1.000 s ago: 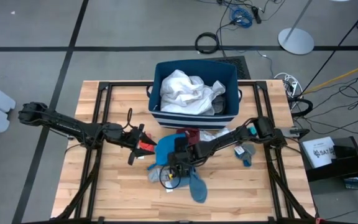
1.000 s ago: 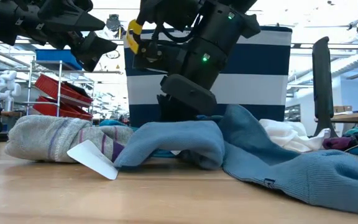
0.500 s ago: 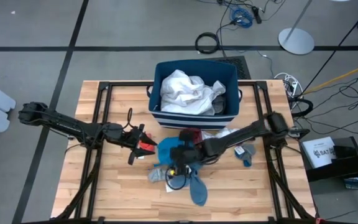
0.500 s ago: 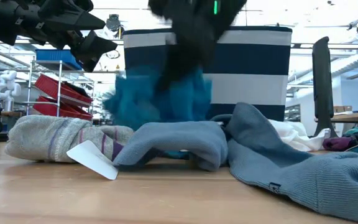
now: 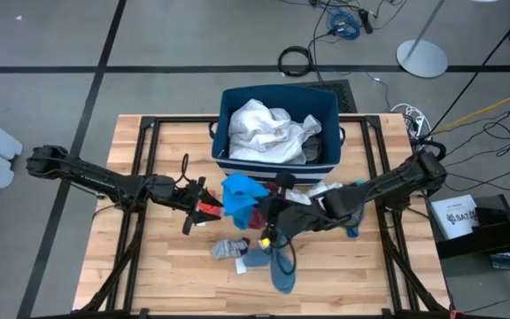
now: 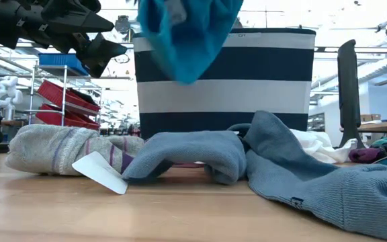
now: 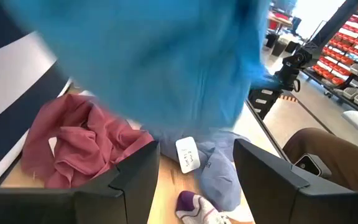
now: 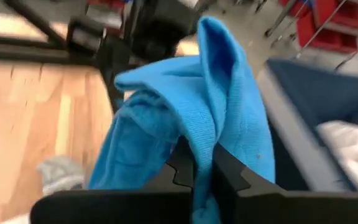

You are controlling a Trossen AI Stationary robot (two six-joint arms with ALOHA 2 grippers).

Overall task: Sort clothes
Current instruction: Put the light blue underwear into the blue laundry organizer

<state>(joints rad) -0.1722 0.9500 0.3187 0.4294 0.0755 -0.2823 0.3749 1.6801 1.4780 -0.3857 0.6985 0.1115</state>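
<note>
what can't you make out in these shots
- Right end effector: in the low view, hidden above the top edge; only the bright blue cloth garment it grips shows.
- Left wrist view: that blurred garment hides the scene beyond.
- High view: white fabric pile hides the navy striped bin's floor.

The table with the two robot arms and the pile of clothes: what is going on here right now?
The right gripper is shut on a bright blue garment and holds it in the air in front of the striped fabric bin, clear of the table. The left gripper waits open beside it, holding nothing. A white garment already lies in the bin. On the wooden table there remain a grey-blue sock, a grey striped sock and a maroon piece.
</note>
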